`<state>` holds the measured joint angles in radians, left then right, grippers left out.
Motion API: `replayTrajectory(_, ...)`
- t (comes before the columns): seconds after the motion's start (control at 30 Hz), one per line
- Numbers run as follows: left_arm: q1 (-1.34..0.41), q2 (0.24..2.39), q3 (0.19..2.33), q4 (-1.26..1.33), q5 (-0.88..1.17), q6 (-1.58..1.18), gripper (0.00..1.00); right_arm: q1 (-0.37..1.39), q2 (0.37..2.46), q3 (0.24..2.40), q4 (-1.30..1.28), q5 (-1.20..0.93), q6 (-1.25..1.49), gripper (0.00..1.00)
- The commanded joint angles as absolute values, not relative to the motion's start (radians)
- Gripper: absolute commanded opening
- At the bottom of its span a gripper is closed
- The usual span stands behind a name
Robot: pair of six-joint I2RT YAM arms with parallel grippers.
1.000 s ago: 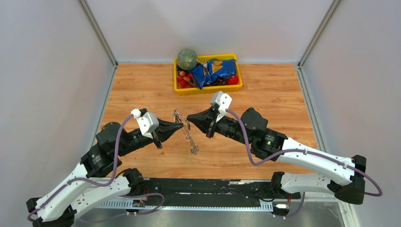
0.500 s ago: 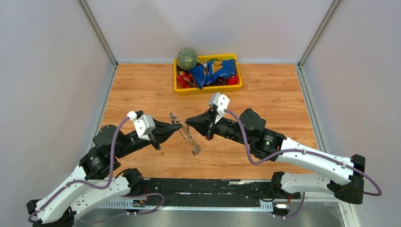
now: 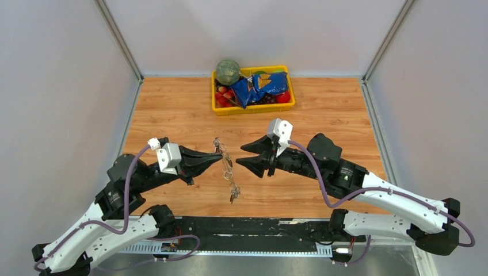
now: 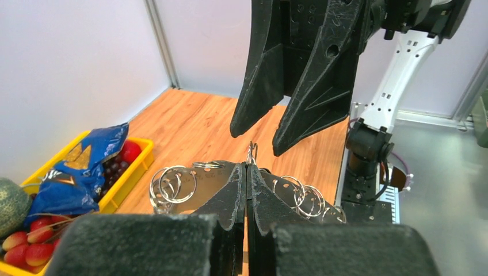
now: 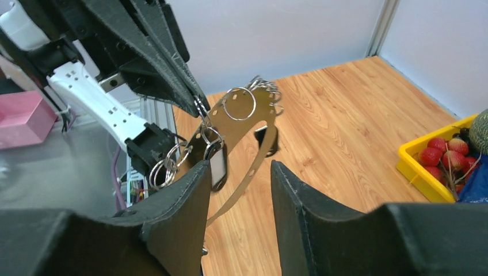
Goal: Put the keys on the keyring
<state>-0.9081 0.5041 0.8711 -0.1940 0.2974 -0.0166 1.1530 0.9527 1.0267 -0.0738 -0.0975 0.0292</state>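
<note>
the left gripper (image 3: 219, 156) was pressed shut on the keyring (image 3: 228, 169), which hung in the air above the wooden table (image 3: 172, 109) (keys (image 5: 217, 167) dangled from its links). the right gripper (image 3: 240, 154) stood spread, holding nothing, just beside the ring.

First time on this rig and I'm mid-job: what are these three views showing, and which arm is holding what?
Two robot arms stand at the near edge of a wooden table. The overhead view looks down from behind them. The other two come from wrist cameras, with each arm's own black fingers in front. The left gripper is shut on the keyring, which dangles from it. The right gripper is open, empty and facing it. A yellow tray of fruit and a blue bag sits at the far side.
</note>
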Motion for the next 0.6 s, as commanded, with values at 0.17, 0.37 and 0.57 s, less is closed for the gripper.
replayTrajectory(0.17, -0.909, 0.503, 0.888, -0.041, 0.453, -0.105, 0.00, 1.149, 0.907, 1.137, -0.180, -0.311, -0.157, 0.48)
replayTrajectory(0.37, -0.909, 0.517, 0.872, 0.049, 0.538, -0.185, 0.00, 1.150, 0.910, 1.179, -0.188, -0.383, -0.188, 0.48)
replayTrajectory(0.57, -0.909, 0.523, 0.857, 0.107, 0.552, -0.233, 0.00, 1.150, 0.936, 1.221, -0.188, -0.453, -0.177, 0.44)
